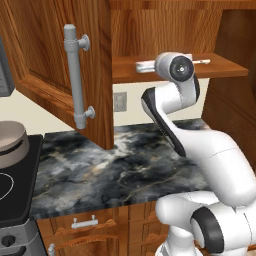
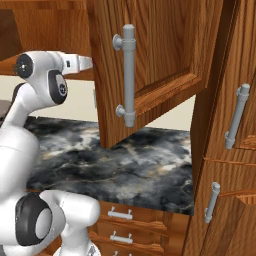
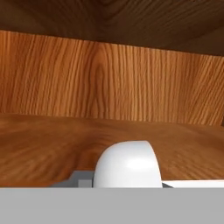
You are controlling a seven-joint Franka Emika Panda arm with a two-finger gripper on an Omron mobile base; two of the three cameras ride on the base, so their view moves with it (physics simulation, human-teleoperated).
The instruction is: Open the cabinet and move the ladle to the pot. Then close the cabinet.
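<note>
Where the left base view looks in, the cabinet (image 1: 45, 55) stands open, its left door swung out toward the camera with the long grey bar handle (image 1: 77, 77) on the edge. Inside, the shelf (image 1: 227, 70) carries the ladle (image 1: 145, 65), a pale thing lying crosswise near the shelf's front edge, its thin end (image 1: 202, 61) pointing right. The arm's wrist sits level with the shelf and covers the ladle's middle. The tool is hidden behind that wrist. The pot (image 1: 12, 145) rests far left on the black stove (image 1: 15, 200), well apart from the shelf and lower. The dark marbled surface (image 1: 125, 165) lies between them, with a wall outlet (image 1: 120, 101) above it.

Right base view: the arm reaches level into the cabinet. The tool (image 2: 86, 62) shows as a grey end past the white hand, going in behind the edge of the open right door (image 2: 160, 45). That door hangs out over the surface, and a grey bar handle (image 2: 129, 75) runs down its face. Pale drawer pulls (image 2: 120, 214) sit below the surface.

Hand view: wood-grain back wall (image 3: 109, 78) straight ahead, shelf board (image 3: 52, 144) level beneath.

Tool state: clenched, jaws drawn nearly together. Whether they grip the ladle or only lie against it, cannot tell.
</note>
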